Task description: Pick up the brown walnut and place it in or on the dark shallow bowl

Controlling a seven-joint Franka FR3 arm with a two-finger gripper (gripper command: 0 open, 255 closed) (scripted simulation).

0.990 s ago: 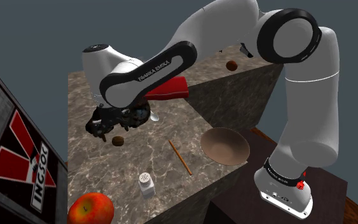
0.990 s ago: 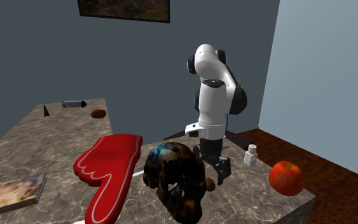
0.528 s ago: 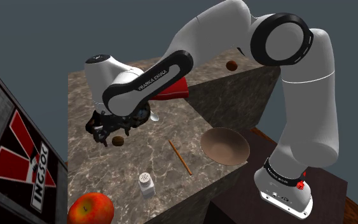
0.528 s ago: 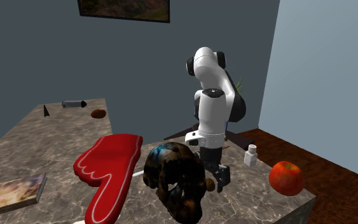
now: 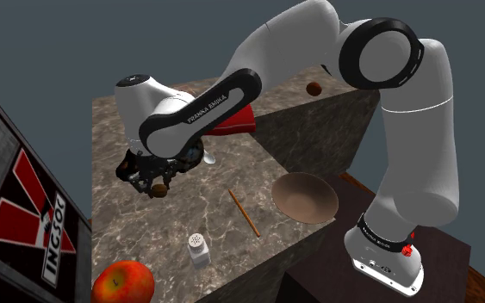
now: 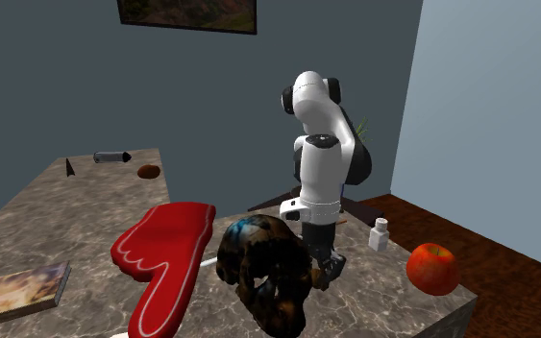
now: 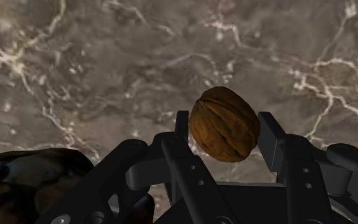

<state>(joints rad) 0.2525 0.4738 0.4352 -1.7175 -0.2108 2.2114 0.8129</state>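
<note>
1. Walnut (image 7: 224, 125): one is counted, brown and wrinkled. A second small brown lump (image 5: 314, 88) is seen well apart on the far stretch of counter; what it is cannot be told.
2. Bowl (image 5: 305, 196): one is counted, shallow and brown inside, set at the counter edge near the stand (image 5: 443, 258).
3. One each is counted of apple (image 6: 432, 267), shaker (image 5: 199, 250), stick (image 5: 244, 213), red mitt (image 6: 162, 252), dark mottled figure (image 6: 263, 274), book (image 6: 18, 288), dark cylinder (image 6: 111, 156) and small cone (image 6: 69, 168).
4. Counter (image 5: 128, 228): brown-grey marble veined in white is shown, laid in two stretches. Dark grey-blue walls (image 6: 66, 77) are seen, with a paler blue wall (image 6: 489, 96) at the second exterior view's right, a red-brown wood floor (image 6: 489, 259), a framed picture (image 6: 186, 12) and a red-and-white sign (image 5: 25, 215) at the shoulder view's left.
5. Gripper (image 5: 155, 186): it is held low at the counter, just beside the figure. The fingers (image 7: 269, 137) are drawn in on the walnut, which is touched on both sides and clasped between them. Whether the walnut rests on the marble cannot be told. The bowl lies well apart from it, with the stick between the two.
</note>
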